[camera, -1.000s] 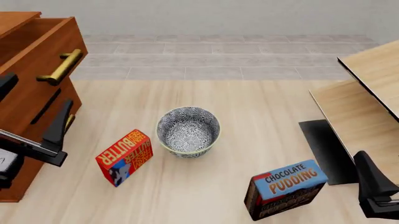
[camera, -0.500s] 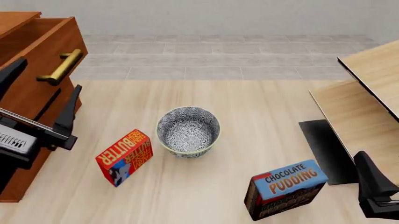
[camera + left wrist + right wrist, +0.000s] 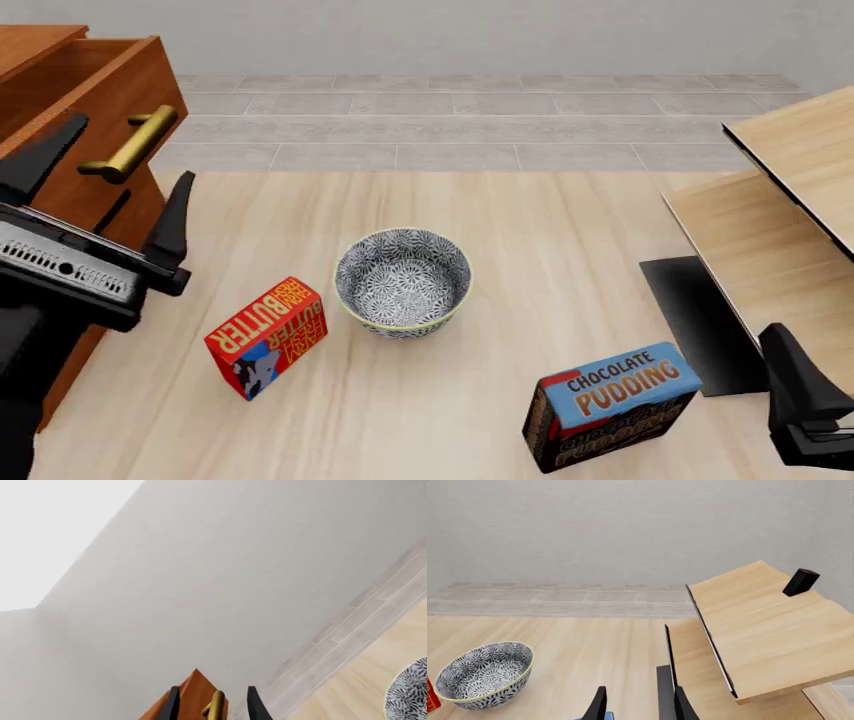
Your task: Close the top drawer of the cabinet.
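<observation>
the top drawer of the cabinet stands pulled out at the far left, brass handle forward; the left gripper, jaws wide and holding nothing, hangs just before that handle; a crooked push could slide off the bar or jam the drawer askew; the right gripper sits open and idle; bowl, butter box and pudding box lie well apart, blocking nothing.

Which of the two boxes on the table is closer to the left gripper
The red butter box, just left of the patterned bowl. It sits close by the left gripper, while the blue chocolate pudding box lies far over by the right gripper.
</observation>
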`<state>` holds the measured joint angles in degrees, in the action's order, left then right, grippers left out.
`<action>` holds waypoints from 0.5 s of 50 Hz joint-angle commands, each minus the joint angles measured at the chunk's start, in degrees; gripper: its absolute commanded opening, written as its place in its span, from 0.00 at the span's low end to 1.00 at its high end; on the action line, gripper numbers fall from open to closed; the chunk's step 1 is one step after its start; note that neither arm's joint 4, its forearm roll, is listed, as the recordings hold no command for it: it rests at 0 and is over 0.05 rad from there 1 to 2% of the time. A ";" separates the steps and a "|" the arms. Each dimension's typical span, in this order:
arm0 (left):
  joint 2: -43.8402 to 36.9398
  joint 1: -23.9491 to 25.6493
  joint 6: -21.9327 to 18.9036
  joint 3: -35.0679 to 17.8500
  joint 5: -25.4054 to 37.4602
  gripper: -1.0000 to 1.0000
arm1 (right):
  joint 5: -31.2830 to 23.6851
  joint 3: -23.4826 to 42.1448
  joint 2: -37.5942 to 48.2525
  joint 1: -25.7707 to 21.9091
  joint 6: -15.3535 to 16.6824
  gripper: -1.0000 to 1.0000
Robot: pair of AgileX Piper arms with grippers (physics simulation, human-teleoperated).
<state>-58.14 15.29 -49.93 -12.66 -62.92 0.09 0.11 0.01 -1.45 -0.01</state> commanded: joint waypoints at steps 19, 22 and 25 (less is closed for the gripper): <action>-5.89 -4.07 -15.45 -1.77 -6.97 1.00 | -0.07 0.00 0.00 0.19 -0.10 1.00; -6.96 -4.70 -15.21 -2.29 -6.97 1.00 | 0.04 -0.01 0.00 0.20 -0.15 1.00; -7.66 -4.63 -16.42 -2.59 -6.98 1.00 | 0.07 -0.01 0.00 0.12 -0.14 1.00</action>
<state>-64.22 11.80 -62.69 -14.27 -69.37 0.06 0.11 0.01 -1.36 -0.12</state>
